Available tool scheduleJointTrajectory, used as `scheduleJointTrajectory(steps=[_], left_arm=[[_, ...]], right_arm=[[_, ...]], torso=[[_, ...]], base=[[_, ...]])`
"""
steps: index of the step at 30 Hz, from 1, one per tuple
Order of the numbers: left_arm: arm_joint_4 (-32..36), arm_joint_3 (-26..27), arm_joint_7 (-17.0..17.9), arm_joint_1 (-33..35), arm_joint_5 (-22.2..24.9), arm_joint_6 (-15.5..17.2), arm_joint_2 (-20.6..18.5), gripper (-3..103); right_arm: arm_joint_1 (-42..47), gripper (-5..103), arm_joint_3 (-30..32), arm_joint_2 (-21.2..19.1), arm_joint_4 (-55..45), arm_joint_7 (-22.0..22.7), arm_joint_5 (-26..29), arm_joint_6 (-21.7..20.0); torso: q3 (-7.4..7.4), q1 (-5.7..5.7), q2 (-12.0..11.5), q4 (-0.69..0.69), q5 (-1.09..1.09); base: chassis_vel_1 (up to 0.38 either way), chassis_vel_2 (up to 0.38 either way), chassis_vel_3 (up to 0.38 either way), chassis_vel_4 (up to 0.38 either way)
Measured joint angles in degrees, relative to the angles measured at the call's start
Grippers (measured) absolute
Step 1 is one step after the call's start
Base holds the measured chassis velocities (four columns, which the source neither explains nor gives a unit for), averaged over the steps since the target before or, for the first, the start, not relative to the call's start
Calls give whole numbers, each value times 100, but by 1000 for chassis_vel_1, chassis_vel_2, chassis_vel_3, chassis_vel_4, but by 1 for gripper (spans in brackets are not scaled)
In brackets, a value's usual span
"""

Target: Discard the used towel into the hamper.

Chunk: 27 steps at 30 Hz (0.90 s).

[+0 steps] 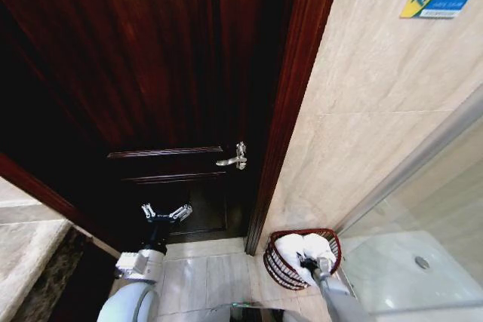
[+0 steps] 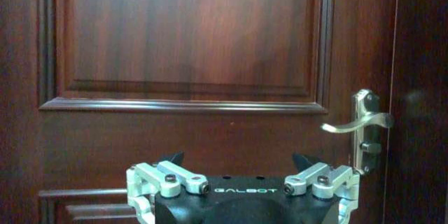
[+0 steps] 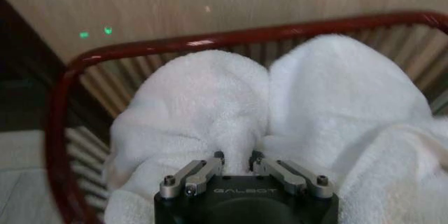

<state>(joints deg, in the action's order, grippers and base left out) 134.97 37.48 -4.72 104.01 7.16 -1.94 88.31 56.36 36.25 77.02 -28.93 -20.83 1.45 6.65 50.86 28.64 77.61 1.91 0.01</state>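
Head view has the small round dark red-brown wicker-like hamper (image 1: 283, 269) on the tiled floor at the right, tucked against the beige marble wall beside the dark wooden door (image 1: 151, 73). Fluffy white towel (image 1: 290, 246) is bunched up inside it. Right end effector (image 3: 236, 157) is down in the hamper, fingers pressed together pinching a fold of towel. Left end effector (image 1: 167, 213) hangs spread wide on the left, facing the door near its silver lever handle (image 1: 232, 159).
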Motion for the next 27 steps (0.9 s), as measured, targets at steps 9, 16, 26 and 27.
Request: scheduleJointTrajectory(steps=[9, 16, 26, 27], left_arm=[[0, 0, 0, 1, 0, 0, 0, 100], [0, 0, 0, 0, 0, 0, 0, 100], [0, 0, 0, 0, 0, 0, 0, 100], [0, 0, 0, 0, 0, 0, 0, 100]], right_arm=[[-300, 13, -46, -115, 144, 71, -9, -340], [-754, 13, -95, -108, 463, 138, -138, -578], [-1350, 13, -84, 10, 1131, 182, -272, -751], [-1418, 13, -77, 11, 1222, 178, -303, -771]], torso=[[-129, -108, -248, -2, 1], [-145, -121, -275, -5, -2], [-143, -119, -269, -2, -2], [-143, -119, -267, 0, -2]], base=[[17, 5, -1, 13], [0, 0, 0, 0], [0, 0, 0, 0], [0, 0, 0, 0]])
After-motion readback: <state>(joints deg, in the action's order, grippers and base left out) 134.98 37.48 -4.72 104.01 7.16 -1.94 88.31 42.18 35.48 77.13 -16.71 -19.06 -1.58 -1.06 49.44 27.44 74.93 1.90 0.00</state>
